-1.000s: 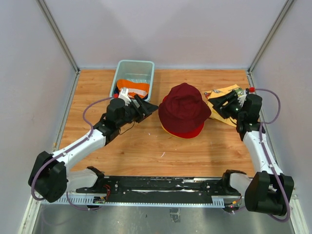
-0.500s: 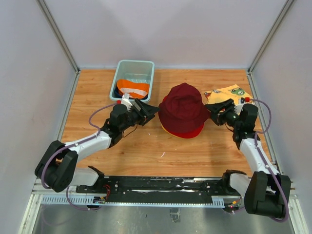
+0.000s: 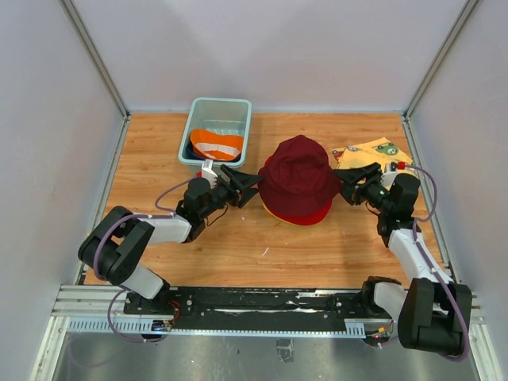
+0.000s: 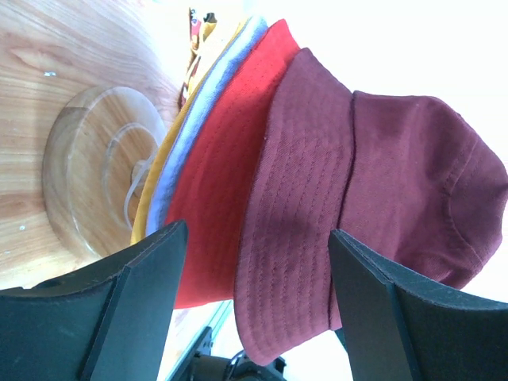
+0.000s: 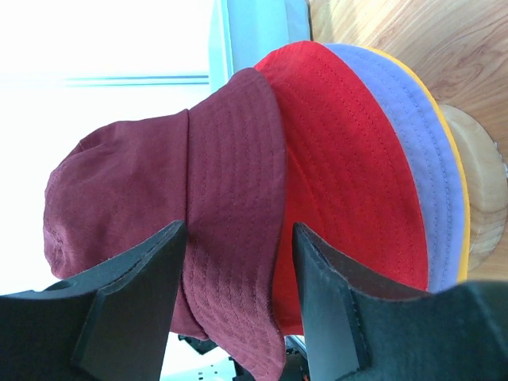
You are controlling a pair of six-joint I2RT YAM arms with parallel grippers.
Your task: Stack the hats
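Maroon fabric bucket hat (image 3: 298, 176) lies on top of a stack in the middle of the wooden table (image 3: 238, 254). Under it are a red hat (image 3: 305, 214), a lavender hat (image 4: 208, 111) and a yellow hat (image 4: 144, 218), all on a clear plastic stand with round base (image 4: 87, 175). An orange hat (image 3: 216, 144) sits in the teal plastic tub (image 3: 238, 111), far left. The left gripper (image 3: 252, 187) is just left of the stack and the right gripper (image 3: 344, 184) just right of it, both with jaws spread wide and holding nothing.

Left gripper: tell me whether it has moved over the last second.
Yes. The left black two-finger gripper has drawn back from the teal plastic tub toward the near edge.
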